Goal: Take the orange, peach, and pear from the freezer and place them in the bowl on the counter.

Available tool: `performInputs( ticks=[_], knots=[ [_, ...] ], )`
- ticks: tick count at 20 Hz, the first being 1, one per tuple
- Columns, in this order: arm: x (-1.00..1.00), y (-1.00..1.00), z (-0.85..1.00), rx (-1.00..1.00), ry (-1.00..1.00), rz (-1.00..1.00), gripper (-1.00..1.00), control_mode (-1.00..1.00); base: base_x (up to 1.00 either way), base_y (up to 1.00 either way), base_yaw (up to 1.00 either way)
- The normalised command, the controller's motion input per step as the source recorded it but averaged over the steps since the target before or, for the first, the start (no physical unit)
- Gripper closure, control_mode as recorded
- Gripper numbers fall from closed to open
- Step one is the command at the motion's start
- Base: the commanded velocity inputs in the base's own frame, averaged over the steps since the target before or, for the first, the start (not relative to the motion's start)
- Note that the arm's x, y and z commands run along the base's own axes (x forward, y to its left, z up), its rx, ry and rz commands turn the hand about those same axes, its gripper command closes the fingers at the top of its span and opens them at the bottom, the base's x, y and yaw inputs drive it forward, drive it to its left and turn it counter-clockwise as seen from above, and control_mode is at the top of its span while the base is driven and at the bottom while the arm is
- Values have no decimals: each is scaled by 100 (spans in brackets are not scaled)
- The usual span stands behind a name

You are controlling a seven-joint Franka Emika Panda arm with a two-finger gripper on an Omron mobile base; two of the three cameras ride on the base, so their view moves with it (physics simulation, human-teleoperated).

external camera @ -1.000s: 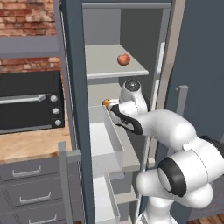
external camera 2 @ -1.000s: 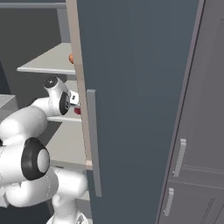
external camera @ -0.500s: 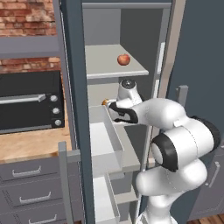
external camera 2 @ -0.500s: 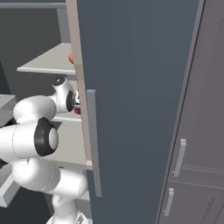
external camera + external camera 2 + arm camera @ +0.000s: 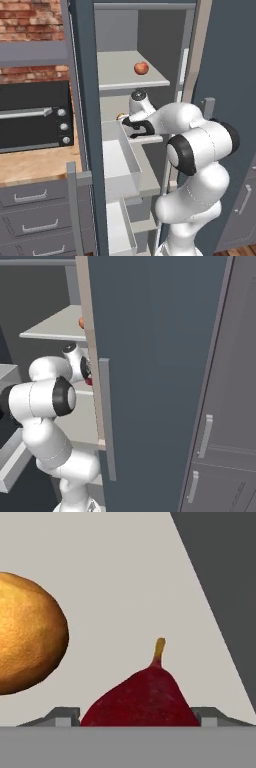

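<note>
Inside the freezer (image 5: 85, 75), on its middle pale grey shelf, the gripper (image 5: 135, 718) is reaching in with the white arm bending up from the base and folding forward through the open door. Seen from the hand camera, the two dark fingertips (image 5: 62, 717) are showing at either side of a dark crimson pear (image 5: 142, 699), which is lying on its side between them with its yellowish stem pointing to the top of the view; the jaws are spread to both sides of the fruit, and whether they are touching its skin cannot be told. Beside the pear, to the left in that view, the orange (image 5: 27, 634) is lying on the same shelf, apart from the pear and outside the fingers. From the left base camera a sliver of the orange (image 5: 120, 116) is peeking out just past the wrist, and a salmon-pink peach (image 5: 141, 67) is resting alone on the shelf above. From the right base camera the wide slate-grey door is covering most of the cabinet, with a bit of the peach (image 5: 81, 322) and a red edge of the pear (image 5: 89, 381) showing at the door's edge. Left of the freezer, the counter (image 5: 35, 167) is lying below a black oven (image 5: 32, 115)
</note>
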Motion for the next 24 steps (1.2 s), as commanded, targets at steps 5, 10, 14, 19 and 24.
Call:
performInputs(
  ticks=[5, 10, 14, 19, 24],
  knots=[
    [-16, 0, 0, 0, -1, 0, 100, -100, 0, 0, 0],
    [-97, 0, 13, 0, -13, -2, 100, -100, 0, 0, 0],
    [-98, 0, 56, 0, -19, -10, 100, -100, 0, 0, 0],
    [-89, 0, 100, 1, -9, -20, 100, -100, 0, 0, 0],
    [-100, -21, 100, 26, 1, -9, 100, -100, 0, 0, 0]
  ],
)
